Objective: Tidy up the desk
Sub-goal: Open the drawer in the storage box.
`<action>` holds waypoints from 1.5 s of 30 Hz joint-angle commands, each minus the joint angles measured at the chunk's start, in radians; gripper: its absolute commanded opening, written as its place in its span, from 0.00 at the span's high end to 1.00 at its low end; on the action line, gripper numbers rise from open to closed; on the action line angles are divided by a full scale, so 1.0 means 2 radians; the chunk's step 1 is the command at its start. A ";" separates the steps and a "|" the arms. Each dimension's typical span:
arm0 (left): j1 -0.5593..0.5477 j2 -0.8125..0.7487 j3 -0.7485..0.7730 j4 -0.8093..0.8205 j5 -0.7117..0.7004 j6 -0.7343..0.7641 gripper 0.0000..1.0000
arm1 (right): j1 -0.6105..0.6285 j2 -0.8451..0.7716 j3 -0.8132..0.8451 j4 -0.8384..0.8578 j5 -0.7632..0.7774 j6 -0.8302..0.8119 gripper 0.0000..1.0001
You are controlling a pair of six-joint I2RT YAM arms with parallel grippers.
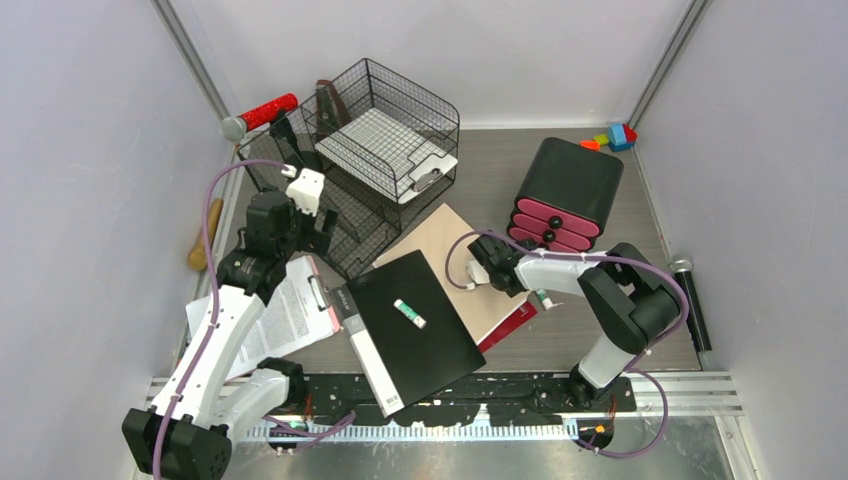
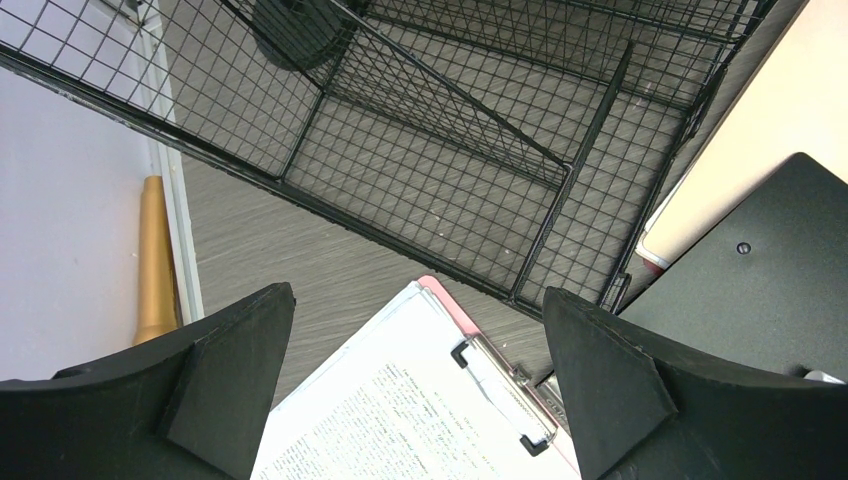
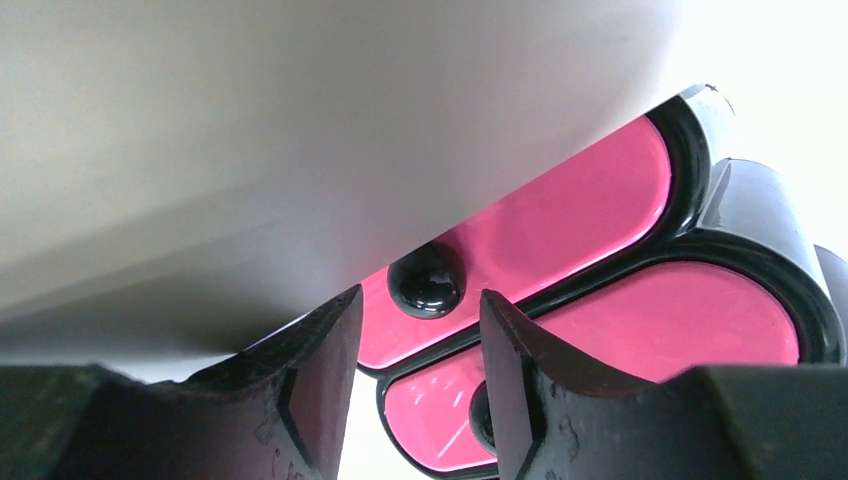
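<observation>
While pale lilac walls point(image 1: 90, 150) close in three sides, the grey wood-grain desk point(image 1: 490, 170) fills the middle of the top view, with a metal rail point(image 1: 700, 385) at 6 o'clock. At 9 o'clock the left gripper point(image 2: 415, 300) hangs wide open over a clipboard point(image 2: 420, 420). A wire-mesh rack point(image 1: 390, 110) stands at 11 o'clock. The right gripper point(image 3: 420, 300), its fingers a little apart and holding nothing, faces the black knob point(image 3: 425, 280) of the drawer unit point(image 1: 570, 185) at 2 o'clock.

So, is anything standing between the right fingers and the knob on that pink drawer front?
Nothing visible. The black knob on the pink drawer front sits just past the fingers of the right gripper, in line with their gap, unobstructed. The pale blurred surface lies off to the upper left.
</observation>
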 commanded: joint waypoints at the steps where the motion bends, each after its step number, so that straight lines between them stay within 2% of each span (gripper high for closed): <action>1: 0.002 0.000 0.004 0.019 0.005 0.006 0.01 | -0.005 -0.020 -0.012 -0.019 -0.032 -0.030 0.48; 15: 0.002 0.001 0.004 0.021 0.004 0.007 0.01 | -0.026 -0.049 -0.025 -0.042 -0.053 -0.027 0.52; 31: 0.003 0.003 0.004 0.020 0.005 0.006 0.01 | -0.045 -0.033 -0.022 0.015 -0.045 -0.060 0.52; 45: 0.003 0.006 0.004 0.022 0.006 0.008 0.01 | -0.055 -0.031 -0.028 0.028 -0.042 -0.099 0.52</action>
